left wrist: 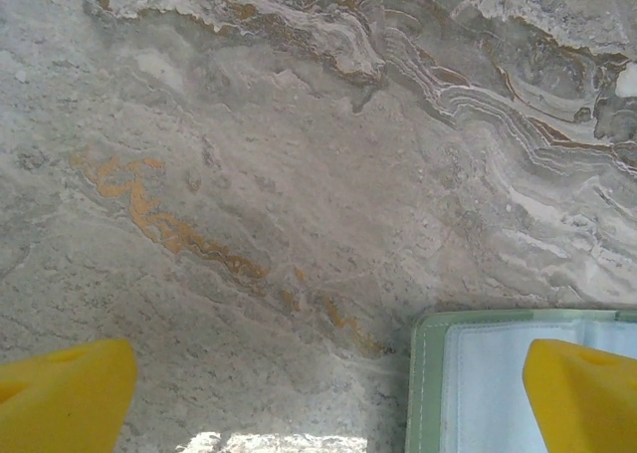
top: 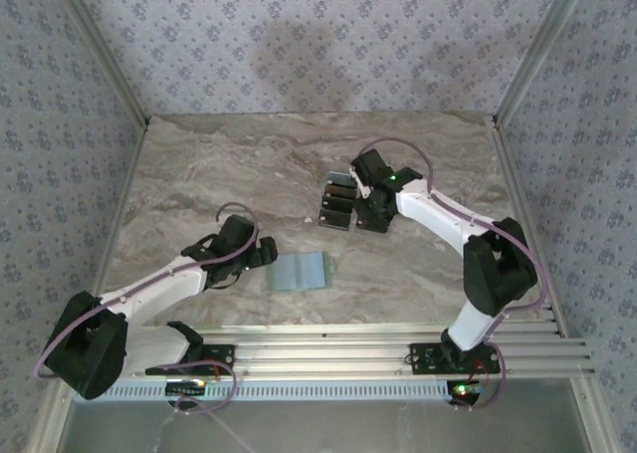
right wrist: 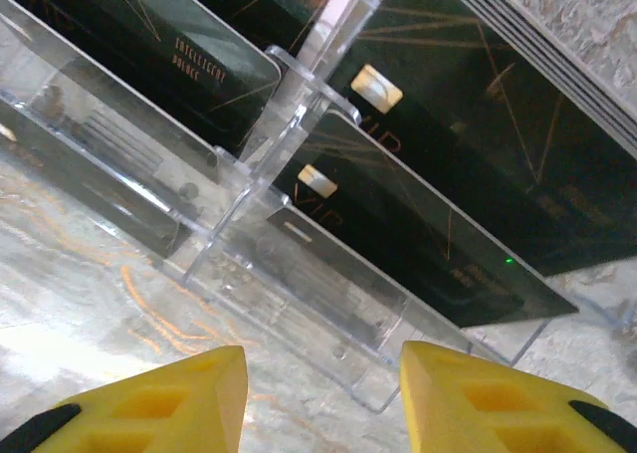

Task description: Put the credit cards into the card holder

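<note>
The card holder point(top: 301, 271) lies opened flat on the marble table, pale blue-grey inside up; its green-edged corner point(left wrist: 478, 373) shows in the left wrist view. My left gripper point(top: 261, 254) point(left wrist: 323, 403) is open at the holder's left edge, one yellow fingertip point(left wrist: 582, 393) over the holder, the other point(left wrist: 60, 398) over bare table, gripping nothing. Several black credit cards point(top: 338, 202) stand in a clear acrylic rack point(right wrist: 299, 274); one card point(right wrist: 398, 234) is closest. My right gripper point(top: 360, 189) point(right wrist: 323, 393) hangs just short of the rack's front slot, jaws apart and empty.
Marble tabletop point(top: 229, 174) is walled by patterned panels on three sides. Metal rails point(top: 398, 339) run along the near edge by the arm bases. The clear rack's lowest slot point(right wrist: 109, 164) holds no card.
</note>
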You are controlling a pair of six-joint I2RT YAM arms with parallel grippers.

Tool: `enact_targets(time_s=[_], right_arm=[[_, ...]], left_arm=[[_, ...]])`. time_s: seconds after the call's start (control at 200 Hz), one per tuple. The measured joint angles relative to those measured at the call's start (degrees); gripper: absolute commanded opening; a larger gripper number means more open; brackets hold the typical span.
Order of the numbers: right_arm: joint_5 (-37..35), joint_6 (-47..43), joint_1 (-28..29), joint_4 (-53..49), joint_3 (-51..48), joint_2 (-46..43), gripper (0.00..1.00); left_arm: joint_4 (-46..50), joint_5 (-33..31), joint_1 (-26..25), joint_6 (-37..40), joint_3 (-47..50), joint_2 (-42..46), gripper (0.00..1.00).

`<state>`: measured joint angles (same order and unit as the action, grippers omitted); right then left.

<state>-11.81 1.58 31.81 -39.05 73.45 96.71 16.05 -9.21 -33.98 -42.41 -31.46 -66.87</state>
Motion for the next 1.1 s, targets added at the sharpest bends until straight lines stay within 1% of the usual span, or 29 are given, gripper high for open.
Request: enact_targets(time_s=[0.195,0.425,0.869,0.974,1.104], right_arm=[[-3.8,-3.4,2.2,-0.2,1.3,3.3,0.42],[-5.9,-5.5,4.0,-0.2,2.0,5.5,0.37],[-7.9,-7.0,3.5,-0.4,2.0,8.4,0.36],[-7.9,-7.0,3.3,-1.0,2.0,8.9,0.34],[-7.9,-7.0,3.2,-1.9,2.0,9.2,0.28]], left_arm=[[0.0,0.9,0.6,0.0,-0.1,0.0,1.0],[0.0,1.1,0.6,0.0,-0.8,0.0,1.0],[-0.7,1.1,0.9,0.0,-0.8,-1.0,1.0],[-1.2,1.1,0.9,0.0,-0.8,-1.4,1.0],[-1.4,1.1,0.9,0.0,-0.8,-1.5,1.0]])
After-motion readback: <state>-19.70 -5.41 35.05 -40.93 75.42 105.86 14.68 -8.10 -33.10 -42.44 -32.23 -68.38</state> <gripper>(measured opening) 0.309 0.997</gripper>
